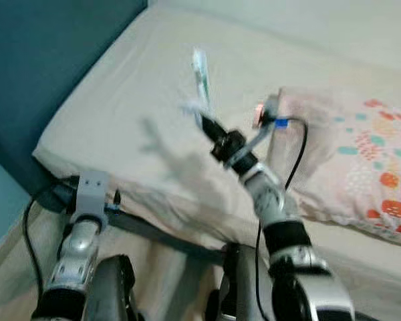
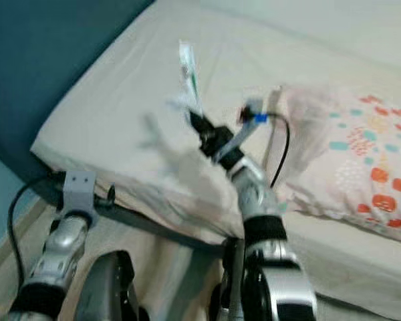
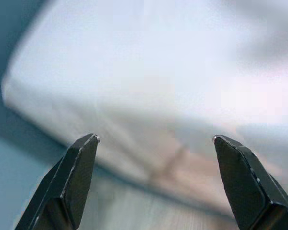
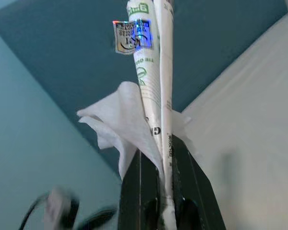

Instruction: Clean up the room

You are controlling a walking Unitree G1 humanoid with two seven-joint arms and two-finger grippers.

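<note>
The right tool (image 1: 206,120) is raised over the bed, its two black fingers pinched shut on a thin white printed plastic wrapper (image 4: 151,72) and a crumpled white tissue (image 4: 122,120). Both look light, limp and slippery, best held low, near the bunched end. Beyond lie the beige-sheeted bed (image 1: 140,100) and a patterned pillow (image 1: 367,154). The left tool (image 3: 153,182) hangs open, empty.

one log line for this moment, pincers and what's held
right pincer: shut on wipes packet, raised over bed | left pincer: open, low by bed edge | pillow: on bed
</note>
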